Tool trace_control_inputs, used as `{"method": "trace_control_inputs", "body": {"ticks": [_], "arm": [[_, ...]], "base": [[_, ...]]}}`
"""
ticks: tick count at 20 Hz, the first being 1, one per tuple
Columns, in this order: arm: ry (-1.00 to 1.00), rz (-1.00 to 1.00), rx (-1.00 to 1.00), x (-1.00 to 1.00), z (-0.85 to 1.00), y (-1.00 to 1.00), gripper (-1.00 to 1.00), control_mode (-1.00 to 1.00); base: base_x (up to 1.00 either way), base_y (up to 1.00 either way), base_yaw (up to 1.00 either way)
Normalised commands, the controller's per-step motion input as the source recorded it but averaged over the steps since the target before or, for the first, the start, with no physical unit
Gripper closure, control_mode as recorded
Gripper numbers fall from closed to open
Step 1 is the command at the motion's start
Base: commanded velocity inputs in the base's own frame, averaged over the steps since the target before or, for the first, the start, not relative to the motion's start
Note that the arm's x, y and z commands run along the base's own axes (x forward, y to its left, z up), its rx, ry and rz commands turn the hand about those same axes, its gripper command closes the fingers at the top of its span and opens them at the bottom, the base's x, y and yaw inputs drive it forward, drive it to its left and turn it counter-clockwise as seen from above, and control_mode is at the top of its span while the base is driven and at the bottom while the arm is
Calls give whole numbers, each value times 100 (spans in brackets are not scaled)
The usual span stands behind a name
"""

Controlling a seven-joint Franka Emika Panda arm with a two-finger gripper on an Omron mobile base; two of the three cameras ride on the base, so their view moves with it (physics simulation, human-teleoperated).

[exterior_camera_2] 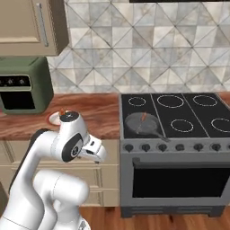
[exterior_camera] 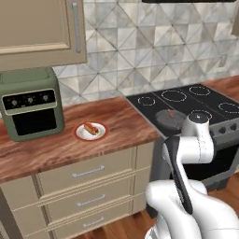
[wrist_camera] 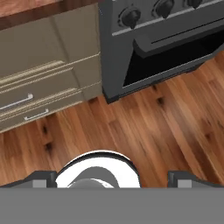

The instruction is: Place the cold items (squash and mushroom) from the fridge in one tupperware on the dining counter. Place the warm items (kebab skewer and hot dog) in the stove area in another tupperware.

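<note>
Well above the low, wide-open, empty pincer (wrist_camera: pixel 112 179), hot dog (exterior_camera: pixel 91 129) on counter (exterior_camera: pixel 56 149) likely needs reaching next.

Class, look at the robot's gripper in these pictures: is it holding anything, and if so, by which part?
Nothing is held. In the hand view the gripper is open, its fingertips wide apart with wooden floor, the robot's base, drawers and the oven beyond them.
</note>
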Motion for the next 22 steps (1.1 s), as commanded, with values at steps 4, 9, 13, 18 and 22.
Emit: {"method": "trace_control_inputs", "body": {"ticks": [4,9,13,18,22], "arm": [[0,0,0,0,0,0,-100,100],[0,0,0,0,0,0,-100,100],[0,0,0,0,0,0,-100,100],[0,0,0,0,0,0,-100,100],[10,16,-2,3,-15,-3,-100,-100]], "base": [[88,-48,32],[91,-36,31],[71,0,26],[28,-4,29],[0,-3,7]]}}
